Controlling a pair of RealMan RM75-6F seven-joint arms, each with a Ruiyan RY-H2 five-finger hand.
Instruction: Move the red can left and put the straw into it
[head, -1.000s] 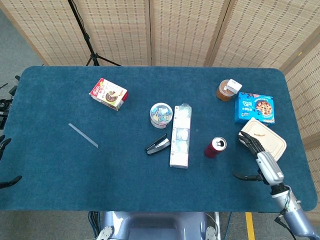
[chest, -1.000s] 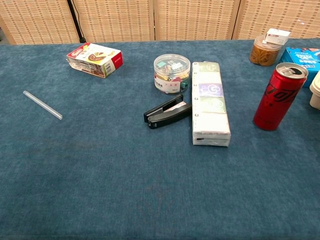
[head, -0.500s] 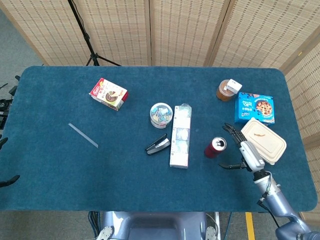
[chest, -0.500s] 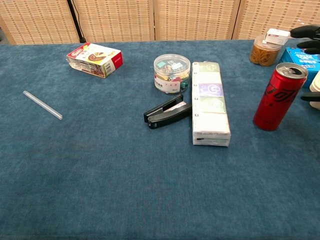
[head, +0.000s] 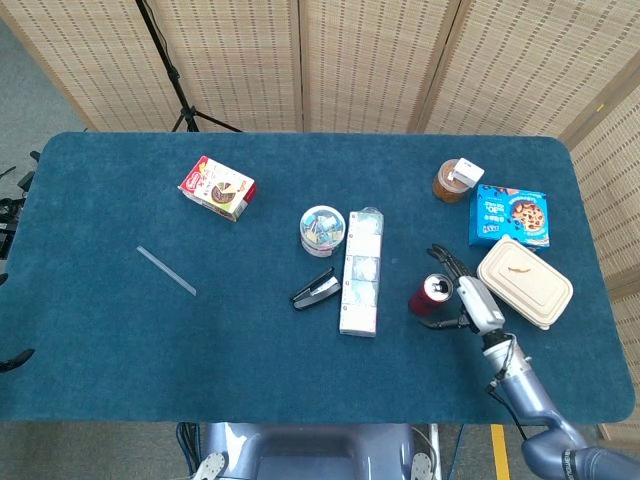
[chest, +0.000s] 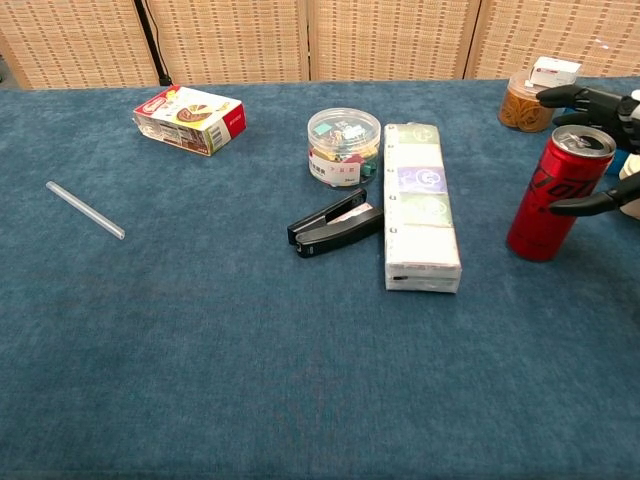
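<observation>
The red can (head: 430, 295) stands upright, top open, right of centre on the blue table; the chest view has the can (chest: 555, 195) at its right edge. My right hand (head: 468, 302) sits just right of the can with its fingers spread around it. In the chest view the hand (chest: 612, 198) has its thumb against the can's side and its fingers (chest: 585, 97) reaching over the rim, not closed. The clear straw (head: 166, 270) lies flat far to the left, also seen as the straw (chest: 85, 210). Only a dark tip of my left hand (head: 12, 357) shows at the left edge.
Left of the can lie a long tissue pack (head: 361, 285), a black stapler (head: 315, 290) and a round jar of clips (head: 322, 228). A red box (head: 217, 187) lies back left. A beige lunch box (head: 525, 282), a blue cookie box (head: 508, 216) and a brown jar (head: 452, 180) crowd the right.
My right hand has moved left, from beside the lunch box up to the can, and now brackets it. The can and straw have not moved. The left hand has barely moved at the left edge.
</observation>
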